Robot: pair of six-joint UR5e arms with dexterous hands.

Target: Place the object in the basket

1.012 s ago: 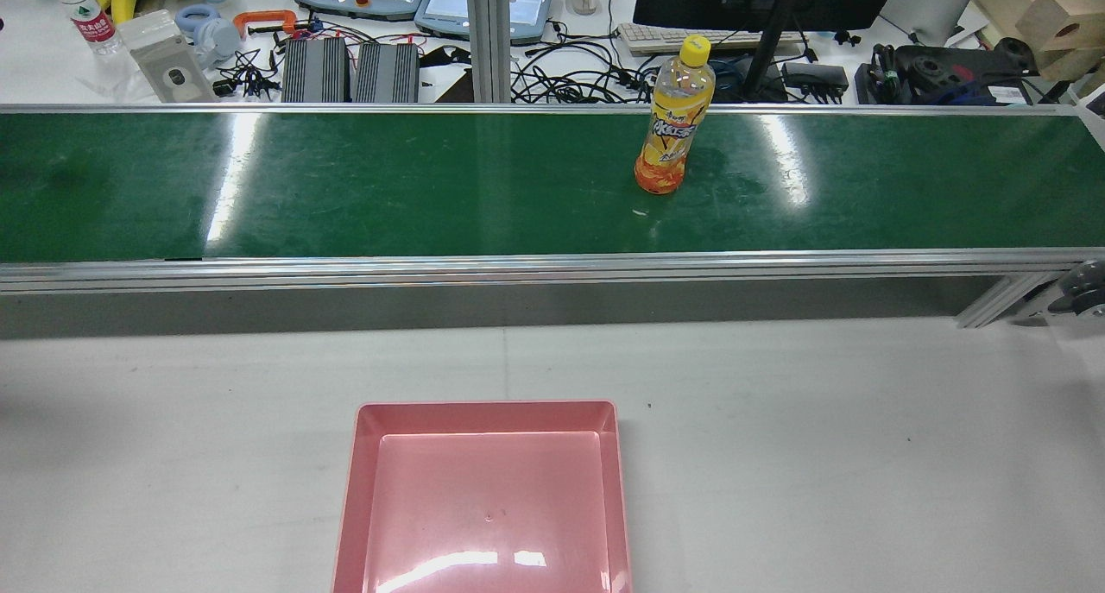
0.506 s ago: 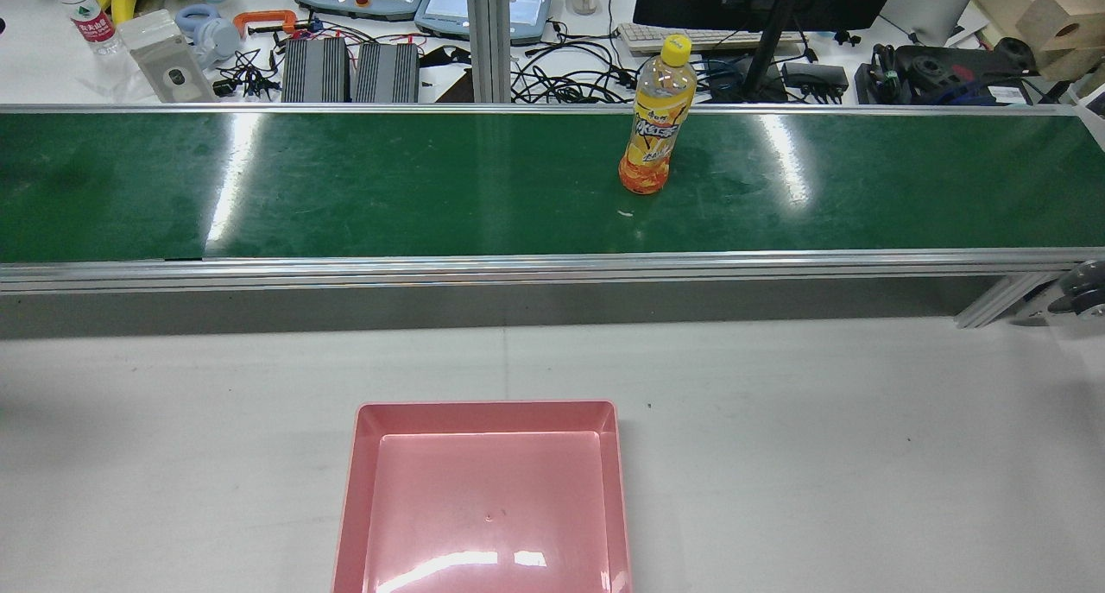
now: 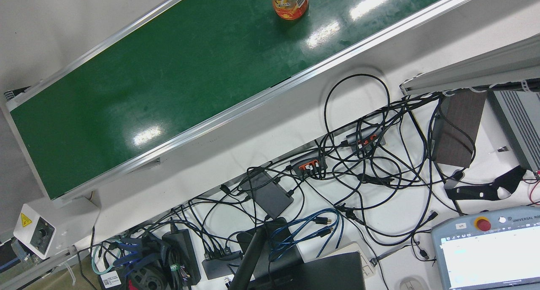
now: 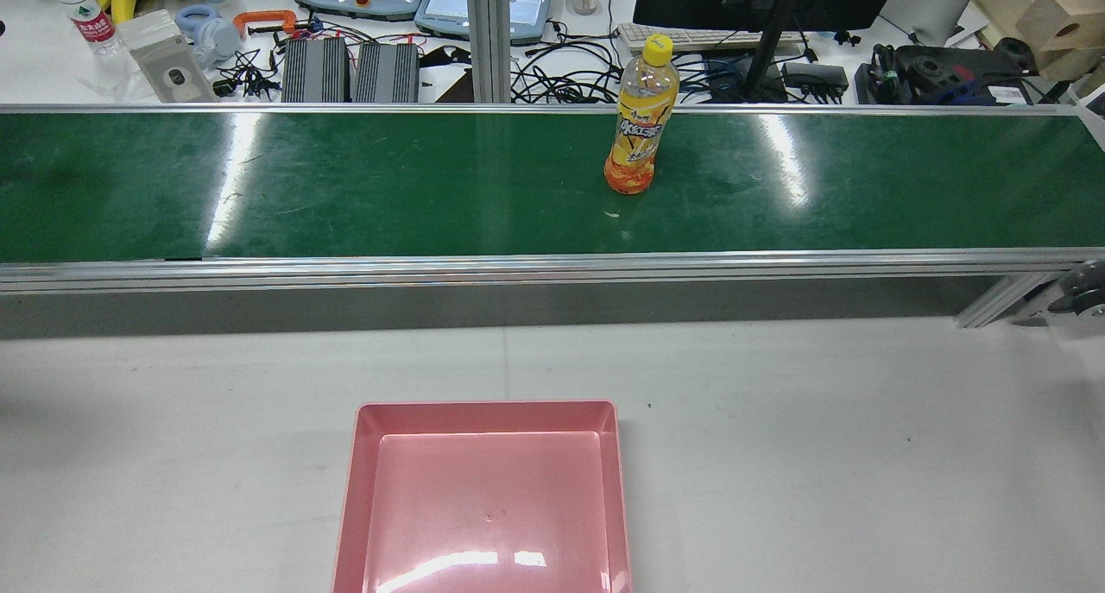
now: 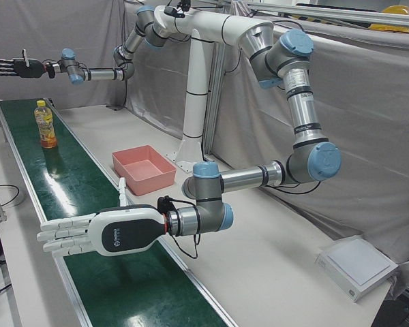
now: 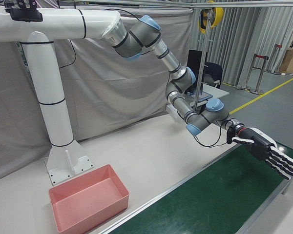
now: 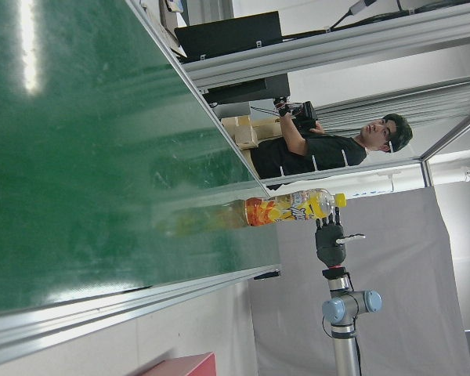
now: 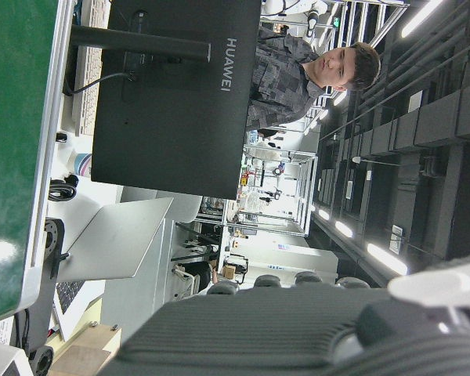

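Note:
An orange drink bottle (image 4: 637, 127) with a yellow cap stands upright on the green conveyor belt (image 4: 345, 187). It also shows in the front view (image 3: 289, 1), the left-front view (image 5: 46, 126) and the left hand view (image 7: 290, 210). The empty pink basket (image 4: 483, 410) sits on the white table, nearer the robot than the belt (image 5: 146, 178) (image 6: 93, 209). My left hand (image 5: 88, 231) (image 6: 268, 151) is open and empty, low over the belt, far from the bottle. My right hand (image 5: 13, 67) (image 7: 329, 243) is open and empty, raised over the belt beyond the bottle.
An aluminium rail (image 4: 552, 269) edges the belt on the table side. The white pedestal (image 5: 194, 102) stands behind the basket. Cables, teach pendants and a monitor crowd the desk (image 4: 518, 49) beyond the belt. A flat white box (image 5: 358, 266) lies on the table.
In the rear view the bottle has moved left along the belt, still upright. The basket has not moved.

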